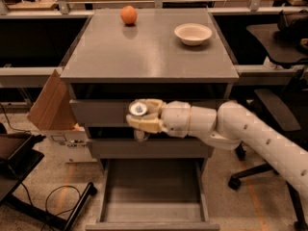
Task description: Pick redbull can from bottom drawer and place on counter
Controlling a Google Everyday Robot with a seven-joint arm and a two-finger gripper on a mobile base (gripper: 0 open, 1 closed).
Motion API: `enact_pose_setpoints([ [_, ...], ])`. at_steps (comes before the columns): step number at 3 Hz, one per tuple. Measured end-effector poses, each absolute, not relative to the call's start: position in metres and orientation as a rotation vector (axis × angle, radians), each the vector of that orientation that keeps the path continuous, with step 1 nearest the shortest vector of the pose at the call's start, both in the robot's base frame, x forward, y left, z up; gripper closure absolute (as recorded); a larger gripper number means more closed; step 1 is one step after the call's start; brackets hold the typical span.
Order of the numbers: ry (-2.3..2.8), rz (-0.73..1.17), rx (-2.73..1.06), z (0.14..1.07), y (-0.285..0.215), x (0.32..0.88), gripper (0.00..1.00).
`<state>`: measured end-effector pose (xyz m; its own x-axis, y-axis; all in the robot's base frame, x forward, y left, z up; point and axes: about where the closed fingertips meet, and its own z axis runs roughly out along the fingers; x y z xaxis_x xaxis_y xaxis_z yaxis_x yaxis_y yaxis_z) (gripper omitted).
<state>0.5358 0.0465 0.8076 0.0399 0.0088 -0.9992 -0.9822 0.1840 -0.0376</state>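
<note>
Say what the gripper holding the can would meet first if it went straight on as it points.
The gripper, shut on the can, points to the picture's left. Straight on, it would likely meet the cardboard box beside the cabinet; depth is unclear, so it might miss.

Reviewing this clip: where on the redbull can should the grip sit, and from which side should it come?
Take the redbull can by its round side wall, just below the rim, coming in sideways. It is roughly upright, silver top up, so the slim wall suits a two-sided pinch. The gripper holds it this way, in front of the upper drawers, above the open bottom drawer.
</note>
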Motion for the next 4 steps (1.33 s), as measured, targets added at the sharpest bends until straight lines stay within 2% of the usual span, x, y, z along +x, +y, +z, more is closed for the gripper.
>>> enact_pose_setpoints([
  [2,1.375,0.866,-0.858,0.93,0.078,0.641,1.0],
  [4,1.432,0.833,-0.779,0.948,0.131,0.721,1.0],
])
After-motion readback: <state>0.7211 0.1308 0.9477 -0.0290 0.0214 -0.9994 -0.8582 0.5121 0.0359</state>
